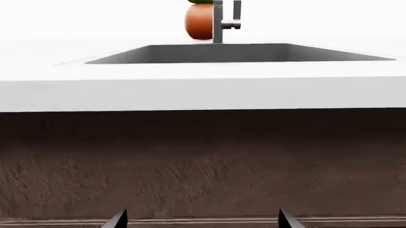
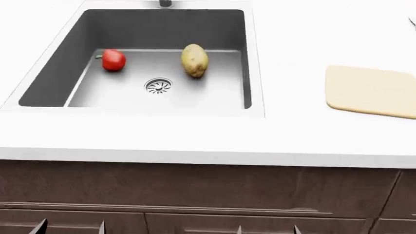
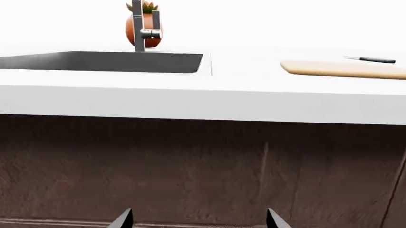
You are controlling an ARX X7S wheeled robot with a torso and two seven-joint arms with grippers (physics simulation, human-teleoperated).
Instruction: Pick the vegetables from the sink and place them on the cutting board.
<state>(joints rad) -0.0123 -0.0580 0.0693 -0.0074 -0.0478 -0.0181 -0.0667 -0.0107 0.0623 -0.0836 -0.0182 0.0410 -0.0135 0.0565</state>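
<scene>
The white counter [image 2: 195, 139] could be struck from below as the arms rise, since the sink [image 2: 254, 63] (holding potato [image 2: 194, 60] and bell pepper [image 2: 114, 60], the cutting board [image 2: 370, 90] lying bare alongside) is overhung by its edge, while the left gripper [image 2: 70, 227] and right gripper [image 2: 268, 229] are held spread and empty.

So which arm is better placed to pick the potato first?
Probably the right. Both hands, left and right, hang low before the cabinet, open and empty. The potato lies on the sink's right side, nearer the board, so the right arm would cross less.
</scene>
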